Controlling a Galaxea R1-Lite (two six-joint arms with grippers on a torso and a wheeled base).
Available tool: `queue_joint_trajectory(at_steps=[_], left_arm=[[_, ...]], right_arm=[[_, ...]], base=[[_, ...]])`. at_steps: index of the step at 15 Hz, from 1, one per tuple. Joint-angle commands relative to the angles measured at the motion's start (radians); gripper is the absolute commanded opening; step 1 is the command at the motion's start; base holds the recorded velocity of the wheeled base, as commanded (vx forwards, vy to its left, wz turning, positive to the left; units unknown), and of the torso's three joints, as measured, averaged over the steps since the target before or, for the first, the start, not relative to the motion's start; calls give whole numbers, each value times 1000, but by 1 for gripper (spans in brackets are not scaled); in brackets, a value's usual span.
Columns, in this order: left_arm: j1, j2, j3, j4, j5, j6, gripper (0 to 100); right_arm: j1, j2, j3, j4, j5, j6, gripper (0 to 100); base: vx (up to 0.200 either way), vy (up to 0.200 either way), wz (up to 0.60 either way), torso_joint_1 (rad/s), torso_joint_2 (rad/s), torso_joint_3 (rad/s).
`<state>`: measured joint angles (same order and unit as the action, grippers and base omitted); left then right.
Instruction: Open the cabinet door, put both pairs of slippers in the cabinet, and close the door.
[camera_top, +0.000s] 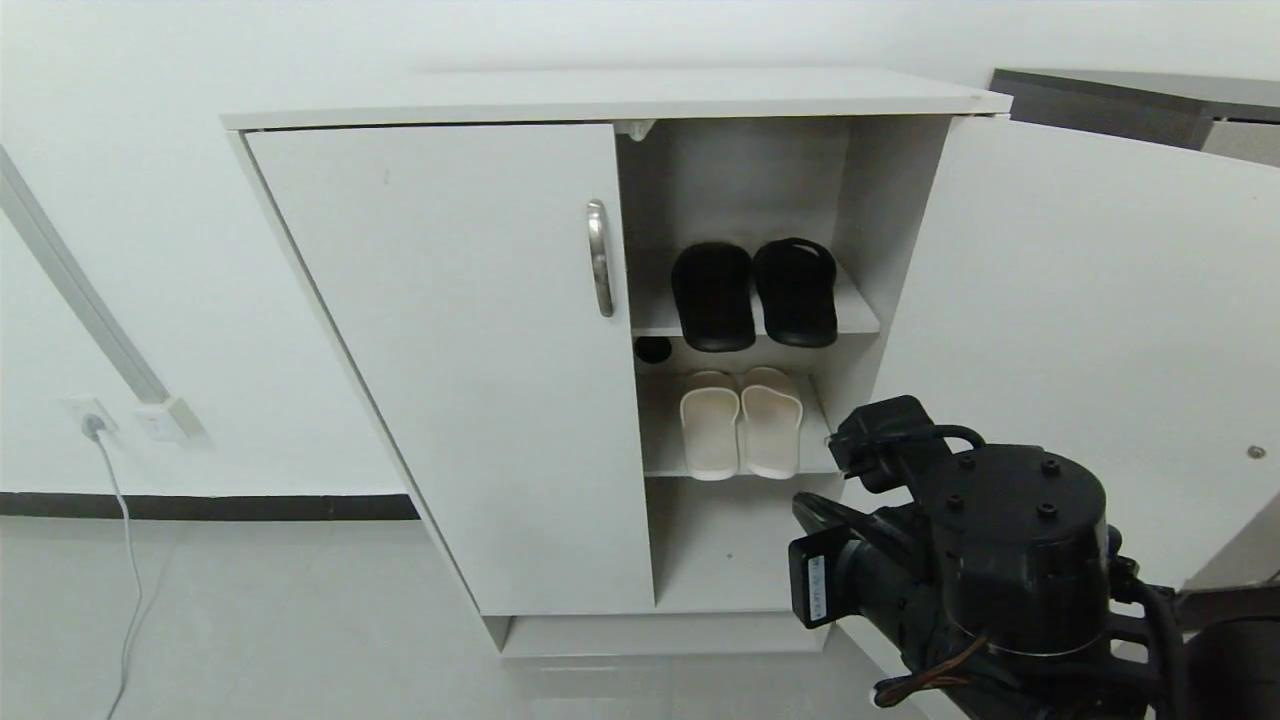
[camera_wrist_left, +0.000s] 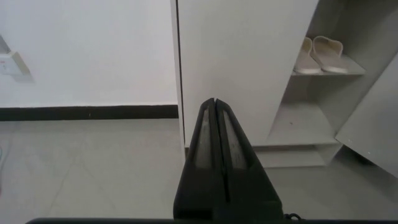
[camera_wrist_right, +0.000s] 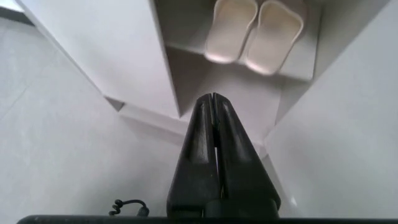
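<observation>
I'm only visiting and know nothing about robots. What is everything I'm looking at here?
cabinet: one, white, against the wall.
left door: one, white, shut.
handle: one, silver, on the left door.
right door: one, white, swung open.
black slippers: one pair, black, upper shelf.
cream slippers: one pair, cream, shelf below.
wall socket: one, white, low on the wall, left of the cabinet.
cable: one, pale, from the socket to the floor.
left claw: one, black, shut, facing the left door.
right claw: one, black, shut, before the open side.
</observation>
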<state>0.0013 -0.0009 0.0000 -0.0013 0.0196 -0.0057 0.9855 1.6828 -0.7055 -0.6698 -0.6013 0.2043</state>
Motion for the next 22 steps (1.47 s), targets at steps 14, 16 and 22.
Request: queue_joint_trajectory(at_steps=[14, 16, 22], left_arm=[[0, 1, 0, 0, 2, 0, 0], [0, 1, 0, 0, 2, 0, 0], [0, 1, 0, 0, 2, 0, 0]], right_arm=[[-1, 9, 12, -1, 0, -2, 0], [-1, 9, 12, -1, 0, -2, 0], [-1, 9, 26, -1, -2, -25, 0]], base=[[-43, 0, 0, 0, 0, 0], [0, 0, 0, 0, 0, 0], [0, 0, 0, 0, -9, -8]])
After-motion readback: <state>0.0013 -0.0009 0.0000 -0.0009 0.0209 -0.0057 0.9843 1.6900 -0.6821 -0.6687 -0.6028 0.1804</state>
